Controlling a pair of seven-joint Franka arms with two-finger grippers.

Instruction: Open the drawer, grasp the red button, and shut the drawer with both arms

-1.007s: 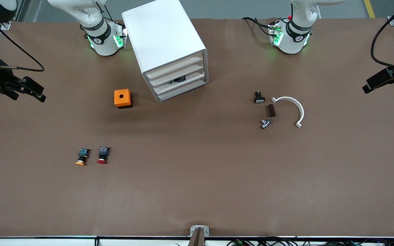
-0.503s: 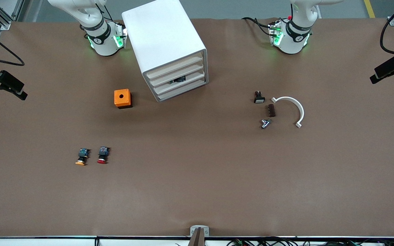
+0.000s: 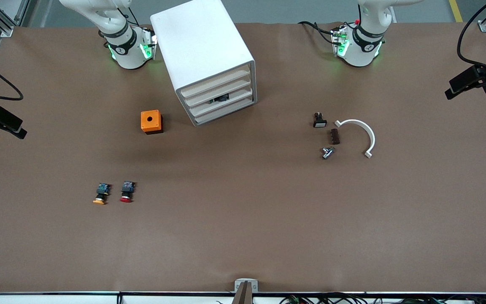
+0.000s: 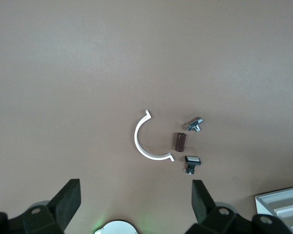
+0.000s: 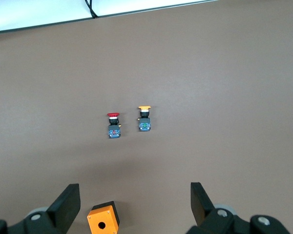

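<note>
Both grippers hang high with fingers wide apart and hold nothing: the right gripper (image 5: pixel 132 204) over the right arm's end of the table, the left gripper (image 4: pixel 134 207) over the left arm's end. All drawers in the white cabinet (image 3: pixel 207 59) look pushed in. The drawer (image 3: pixel 222 99) with something dark inside is the third one down. The button (image 3: pixel 127 192) lies at about eight o'clock from the cabinet, just beside the orange-capped button (image 3: pixel 101 194). It looks small, light and hard, and may roll. I would pinch its black body. No words can be read.
</note>
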